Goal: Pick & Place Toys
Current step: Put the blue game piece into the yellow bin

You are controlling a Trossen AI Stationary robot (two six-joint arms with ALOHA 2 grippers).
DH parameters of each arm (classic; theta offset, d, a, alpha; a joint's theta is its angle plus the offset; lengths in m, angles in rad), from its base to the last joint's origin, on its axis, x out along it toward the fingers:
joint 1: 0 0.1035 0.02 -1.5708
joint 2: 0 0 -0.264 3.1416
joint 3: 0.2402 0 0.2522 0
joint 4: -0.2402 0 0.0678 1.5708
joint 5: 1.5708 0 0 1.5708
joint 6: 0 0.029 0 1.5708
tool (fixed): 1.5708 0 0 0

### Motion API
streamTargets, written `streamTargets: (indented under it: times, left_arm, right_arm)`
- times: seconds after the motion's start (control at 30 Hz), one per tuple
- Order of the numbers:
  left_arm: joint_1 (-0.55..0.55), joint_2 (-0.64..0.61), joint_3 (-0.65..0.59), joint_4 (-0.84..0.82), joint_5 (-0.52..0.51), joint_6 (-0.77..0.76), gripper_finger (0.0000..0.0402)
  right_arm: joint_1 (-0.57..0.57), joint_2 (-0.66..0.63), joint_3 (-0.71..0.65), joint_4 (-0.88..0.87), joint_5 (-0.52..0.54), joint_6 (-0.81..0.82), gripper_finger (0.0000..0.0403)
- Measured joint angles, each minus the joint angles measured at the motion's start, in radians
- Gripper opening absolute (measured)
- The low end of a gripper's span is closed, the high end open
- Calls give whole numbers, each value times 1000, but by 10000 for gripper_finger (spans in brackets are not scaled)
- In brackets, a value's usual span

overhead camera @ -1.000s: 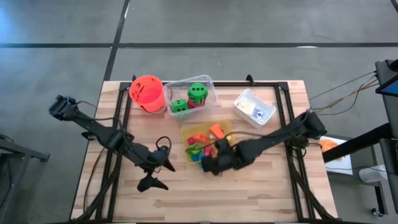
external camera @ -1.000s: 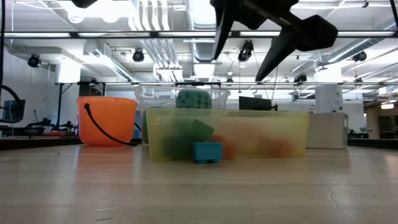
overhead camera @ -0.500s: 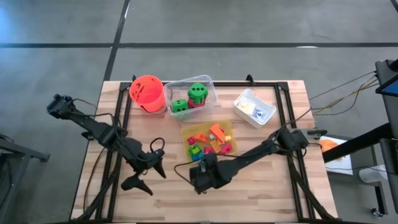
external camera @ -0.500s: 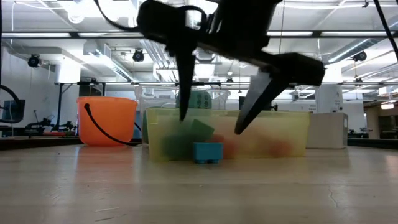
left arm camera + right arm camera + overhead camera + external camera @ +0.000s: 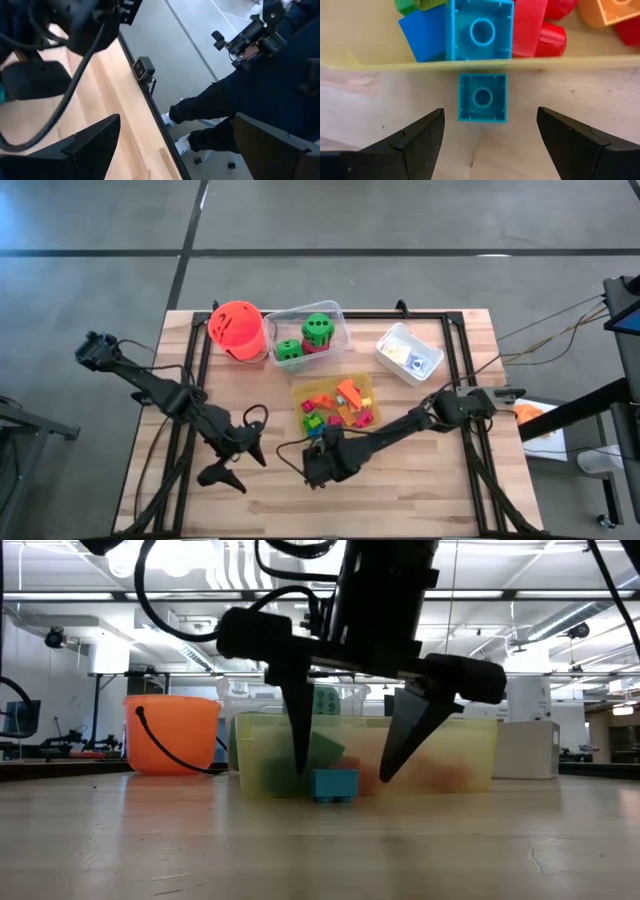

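The right gripper (image 5: 485, 137) is hanging spread wide over the counter (image 5: 420, 490), its two fingers straddling a lone light-blue block (image 5: 482, 97) that is lying on the bare wood just outside the near wall of the yellow tray (image 5: 470, 755). In my judgement the main risk is that the block is sitting so close to that wall that a finger may be catching the tray rim on the descent, shoving the tray or tipping the block instead of gripping it. A slightly off-centre closure could also be squirting the block away. The remaining blocks (image 5: 340, 408) are lying inside the tray. The left gripper (image 5: 232, 460) is waiting spread, holding nothing, nearer the counter's left edge. Farthest off, the green dice (image 5: 317, 330) are sitting in the clear tray (image 5: 340, 310) beside the orange bucket (image 5: 236, 330).
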Motion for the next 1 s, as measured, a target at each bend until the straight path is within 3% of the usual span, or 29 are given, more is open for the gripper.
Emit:
streamTargets:
  times: [0.17, 0.6, 1.0]
  left_arm:
    - [0, 0, -32, 58, -2, -18, 374]
    - [0, 0, -40, 143, 9, -33, 374]
    - [0, 0, -40, 147, 13, -37, 374]
  right_arm:
    - [-23, 7, 0, 10, -2, -40, 295]
    - [-39, 33, -14, 66, -29, -117, 174]
    - [-29, 27, 0, 14, -32, -135, 131]
